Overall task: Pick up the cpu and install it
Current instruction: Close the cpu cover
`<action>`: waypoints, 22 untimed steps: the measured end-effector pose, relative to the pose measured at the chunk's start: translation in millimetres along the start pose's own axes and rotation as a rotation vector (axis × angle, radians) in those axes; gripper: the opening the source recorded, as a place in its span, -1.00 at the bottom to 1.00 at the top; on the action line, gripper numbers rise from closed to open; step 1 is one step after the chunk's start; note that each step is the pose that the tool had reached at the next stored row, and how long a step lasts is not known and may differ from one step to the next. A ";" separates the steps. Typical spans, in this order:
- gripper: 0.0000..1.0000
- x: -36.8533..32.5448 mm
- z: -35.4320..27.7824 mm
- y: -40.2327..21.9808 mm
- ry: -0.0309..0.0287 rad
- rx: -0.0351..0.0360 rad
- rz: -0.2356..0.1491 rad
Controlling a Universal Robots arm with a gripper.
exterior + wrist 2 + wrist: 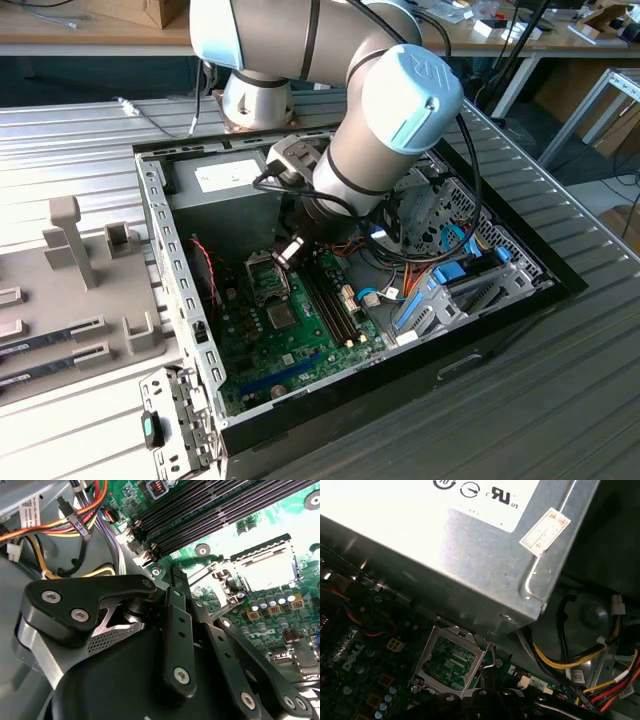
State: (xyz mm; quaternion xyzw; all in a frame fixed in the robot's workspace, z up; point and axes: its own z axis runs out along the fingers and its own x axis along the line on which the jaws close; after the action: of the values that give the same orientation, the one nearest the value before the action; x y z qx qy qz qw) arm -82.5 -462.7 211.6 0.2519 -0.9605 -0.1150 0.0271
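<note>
My gripper [290, 252] hangs low inside the open computer case, just above the motherboard's silver socket frame [267, 280]. The cpu is in view in the exterior view, just below the frame. In the first wrist view the socket frame [451, 662] encloses a green field with fine contacts. In the second wrist view the socket [265, 567] glares pale, so I cannot tell if a chip lies in it. The gripper [173, 575] looks shut, its tip [487, 677] right at the thin wire lever [492, 656] beside the frame. Whether the lever is pinched is unclear.
The grey power-supply box [445, 545] rises close behind the socket. Black memory slots [220, 510] run alongside it. Yellow, red and orange cables [570, 660] bunch near the gripper. The case wall [165, 260] and a grey parts fixture [90, 290] lie towards the exterior view's left.
</note>
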 end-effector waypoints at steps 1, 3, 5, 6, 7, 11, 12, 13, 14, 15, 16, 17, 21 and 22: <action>-0.79 -0.3 0.0 -0.2 0.0001 -0.0052 -0.012; -0.79 -3.8 -0.2 -2.0 -0.0201 -0.0429 -0.022; -0.79 -8.2 -1.2 -4.3 -0.0420 -0.0831 -0.027; -0.79 -8.5 -1.3 -4.4 -0.0442 -0.0874 -0.027; -0.79 -8.7 -1.0 -4.2 -0.0459 -0.0906 -0.028; -0.79 -9.0 1.8 -4.4 -0.0497 -0.1013 -0.037; -0.79 -9.0 2.6 -4.7 -0.0456 -0.1024 -0.051; -0.79 -9.0 2.9 -4.7 -0.0397 -0.1028 -0.070; -0.79 -9.0 3.2 -4.8 -0.0329 -0.1036 -0.093; -0.79 -9.0 3.5 -4.8 -0.0282 -0.1043 -0.109; -0.79 -9.0 3.8 -4.9 -0.0218 -0.1052 -0.131; -0.79 -9.0 4.0 -4.9 -0.0202 -0.1054 -0.137; -0.79 -8.7 3.5 -5.4 -0.0261 -0.1151 -0.139; -0.79 -8.7 2.6 -5.2 -0.0264 -0.1160 -0.140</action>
State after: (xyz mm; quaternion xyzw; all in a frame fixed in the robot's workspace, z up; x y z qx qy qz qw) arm -72.8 -462.3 207.9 0.3148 -0.9326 -0.1754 0.0209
